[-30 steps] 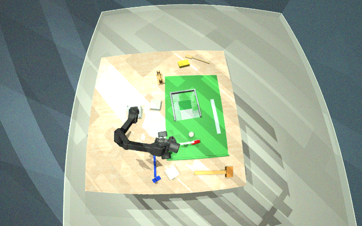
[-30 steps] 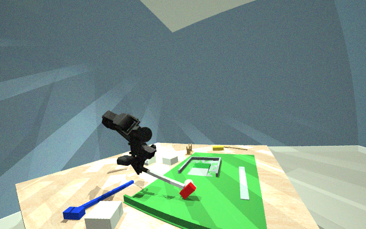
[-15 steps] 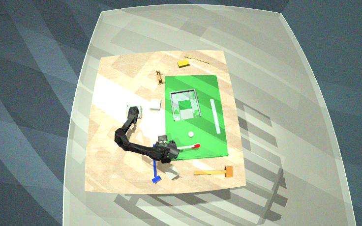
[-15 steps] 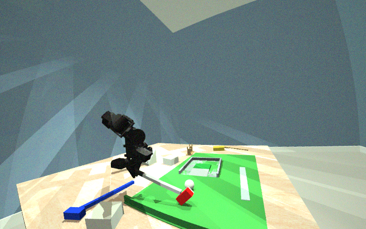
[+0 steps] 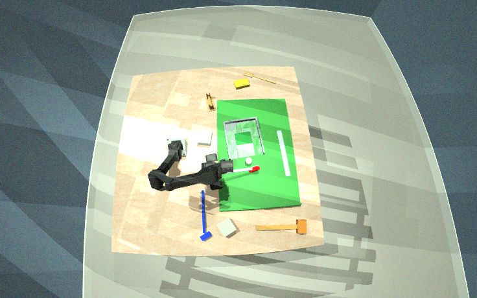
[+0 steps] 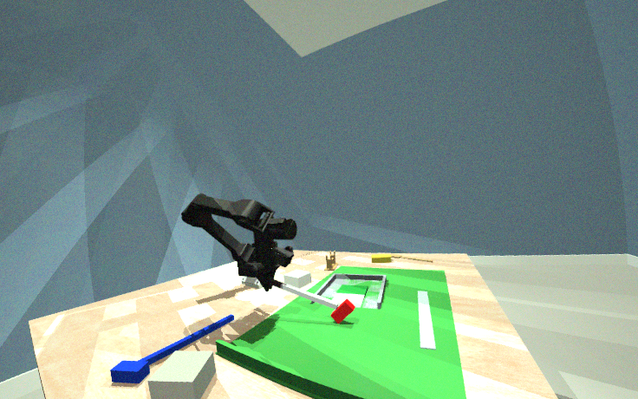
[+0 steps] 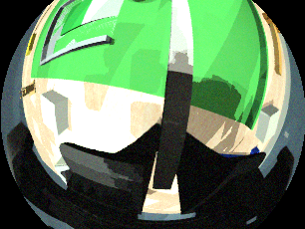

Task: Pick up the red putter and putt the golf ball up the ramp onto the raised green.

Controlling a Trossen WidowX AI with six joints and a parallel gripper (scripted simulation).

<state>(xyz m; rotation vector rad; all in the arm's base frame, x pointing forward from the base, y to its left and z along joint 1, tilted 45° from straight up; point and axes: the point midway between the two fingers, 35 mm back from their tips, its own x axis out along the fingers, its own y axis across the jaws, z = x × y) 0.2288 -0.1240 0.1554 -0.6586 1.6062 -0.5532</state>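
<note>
My gripper (image 5: 230,170) (image 6: 273,284) (image 7: 165,127) is shut on the red putter's dark grip. The red putter (image 5: 254,169) (image 6: 342,310) (image 7: 181,30) slants down from the fingers, its pale shaft ending in a red head low over the green mat (image 5: 255,192) (image 6: 386,356) (image 7: 135,65). The white golf ball (image 5: 248,160) sits on the mat between the head and the grey-walled frame (image 5: 259,129) (image 6: 382,292) (image 7: 80,47), with a small gap to the head in the top view. The ball is hidden in the exterior view. A darker green square (image 5: 243,137) shows inside the frame.
A blue club (image 5: 203,214) (image 6: 178,343) and pale block (image 5: 227,227) (image 6: 183,371) lie near the mat's near-left corner. An orange mallet (image 5: 301,226) lies near right. A white strip (image 5: 284,153) (image 6: 426,319) crosses the mat's right side. A yellow block (image 5: 242,83) (image 6: 381,258) is at the back.
</note>
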